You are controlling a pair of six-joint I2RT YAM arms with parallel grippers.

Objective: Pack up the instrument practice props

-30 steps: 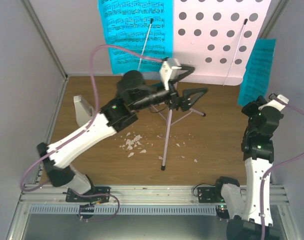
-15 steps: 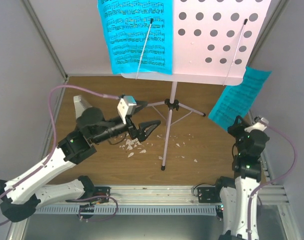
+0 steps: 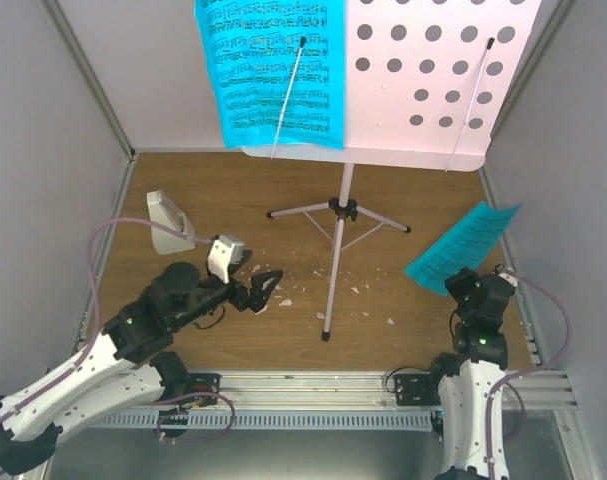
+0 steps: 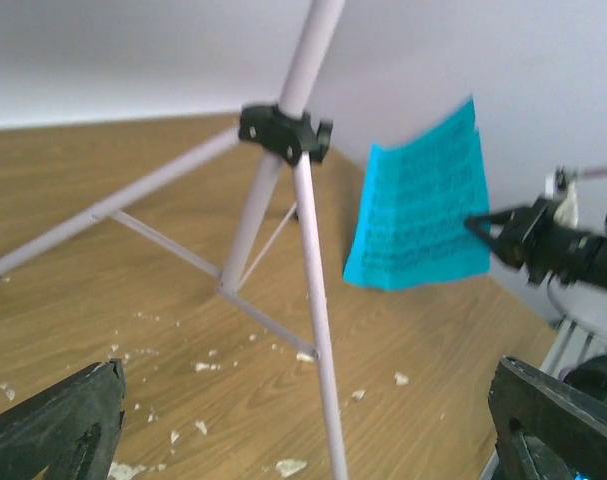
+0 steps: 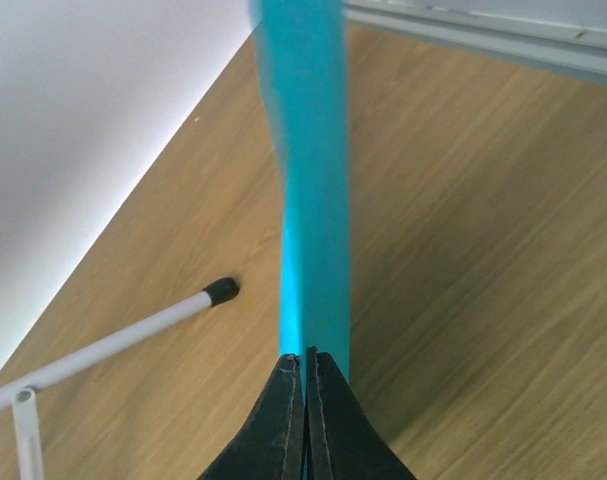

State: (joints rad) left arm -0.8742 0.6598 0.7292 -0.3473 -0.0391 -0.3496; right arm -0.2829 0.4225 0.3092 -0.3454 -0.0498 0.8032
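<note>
Cyan page (image 3: 461,247), pulled off the stand (image 3: 335,250), now hangs pinched in the closed right claw (image 5: 306,365), near right. Left claw (image 3: 266,288) has retreated, wide open and empty. Second page (image 3: 273,70) still needs removing.

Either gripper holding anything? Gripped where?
Right gripper is shut on a cyan sheet-music page, pinching it by one edge. Left gripper is open, holding nothing.

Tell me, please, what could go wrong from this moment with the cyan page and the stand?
1. The right fingers pinch the loose cyan page only at its edge; it could slip out or crease.
2. The open left fingers hover near the music stand and its thin legs; a bump might tip the stand, which carries a second page.
</note>
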